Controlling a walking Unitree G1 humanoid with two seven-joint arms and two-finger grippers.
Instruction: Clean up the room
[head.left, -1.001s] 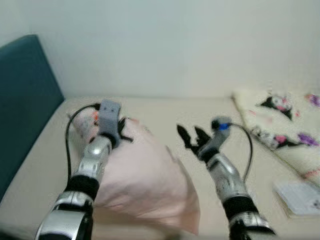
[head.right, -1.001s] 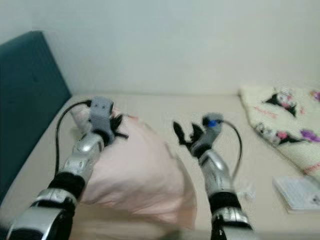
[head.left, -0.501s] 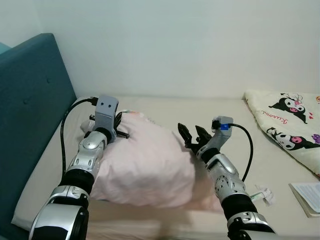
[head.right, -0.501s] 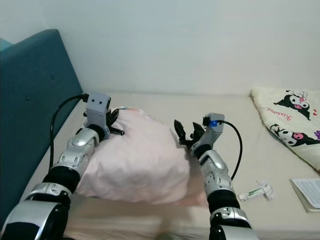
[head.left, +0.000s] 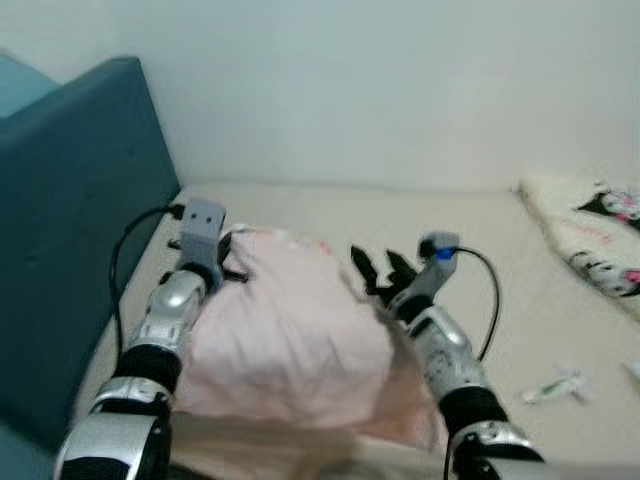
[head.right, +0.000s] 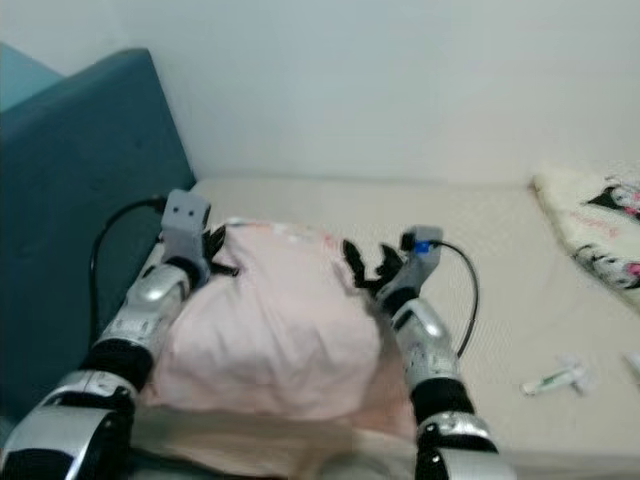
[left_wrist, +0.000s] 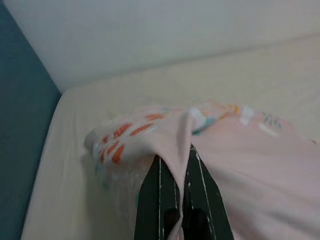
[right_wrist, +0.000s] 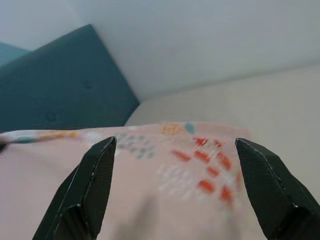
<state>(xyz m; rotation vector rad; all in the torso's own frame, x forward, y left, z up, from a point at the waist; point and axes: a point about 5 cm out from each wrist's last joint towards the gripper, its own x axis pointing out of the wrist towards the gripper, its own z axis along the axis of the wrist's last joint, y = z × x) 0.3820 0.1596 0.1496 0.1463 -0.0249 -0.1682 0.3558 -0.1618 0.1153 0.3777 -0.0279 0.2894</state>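
On bed (head.left: 300, 205), pillow (head.left: 285, 335) in left gripper (left_wrist: 176, 165)

No text, label, brand, number or sign is showing clearly enough to be read in any view. The pink pillow (left_wrist: 240, 165) is carrying small orange and teal printed marks, but they are appearing too blurred to tell whether they are letters. The cartoon print on the blanket (head.left: 590, 235) and the small packet (head.right: 553, 378) lying on the bed are also showing no legible writing.
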